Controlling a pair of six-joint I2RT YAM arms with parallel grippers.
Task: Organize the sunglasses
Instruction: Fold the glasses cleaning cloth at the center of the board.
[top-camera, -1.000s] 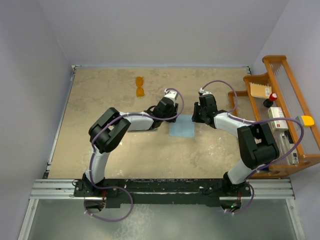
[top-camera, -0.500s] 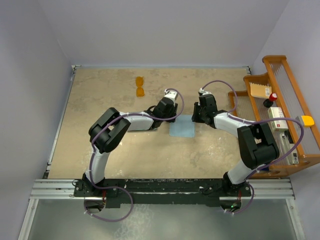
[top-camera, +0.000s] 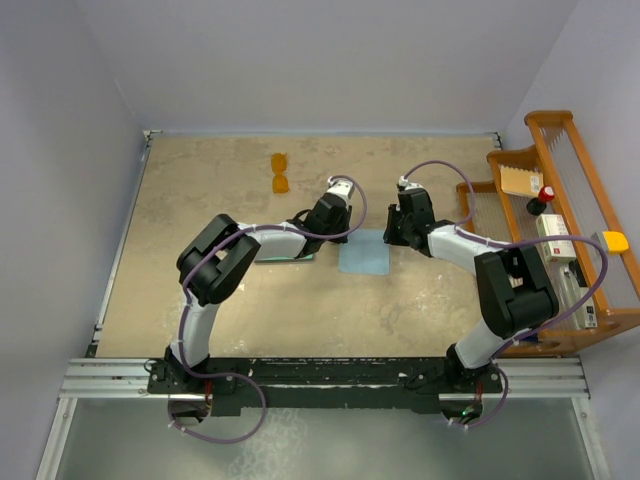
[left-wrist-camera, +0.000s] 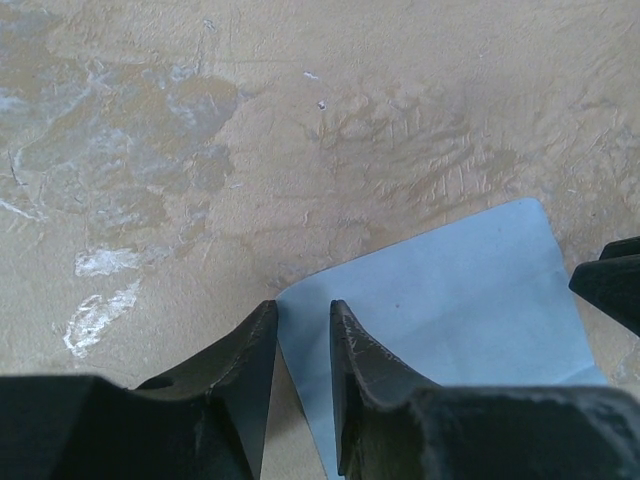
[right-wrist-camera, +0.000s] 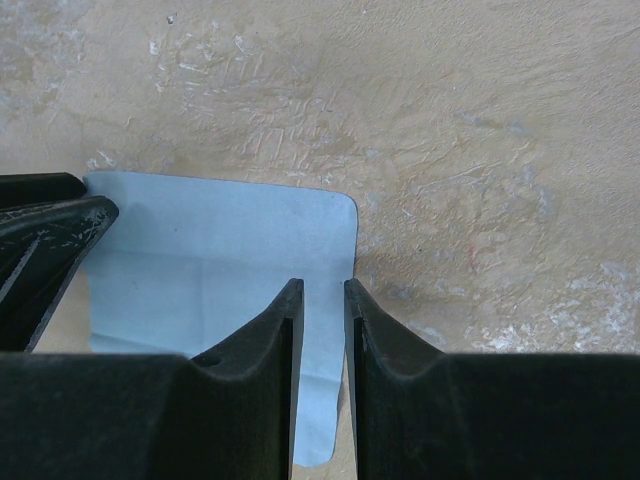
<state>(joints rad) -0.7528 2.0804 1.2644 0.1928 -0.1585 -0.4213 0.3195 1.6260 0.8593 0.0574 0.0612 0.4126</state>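
Pale blue rectangular cloth (left-wrist-camera: 450, 300) cut off at bottom edge in left wrist view only, one corner behind left gripper (left-wrist-camera: 303, 312), flat teal-edged item (top-camera: 298, 257) mostly under left forearm, small orange-lensed sunglasses (top-camera: 281, 173) frame unresolvable.

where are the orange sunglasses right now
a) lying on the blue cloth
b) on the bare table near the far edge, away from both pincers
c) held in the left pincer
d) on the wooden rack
b: the top view shows the sunglasses lying on the table toward its far edge, apart from the blue cloth, where the left pincer and right pincer both sit.
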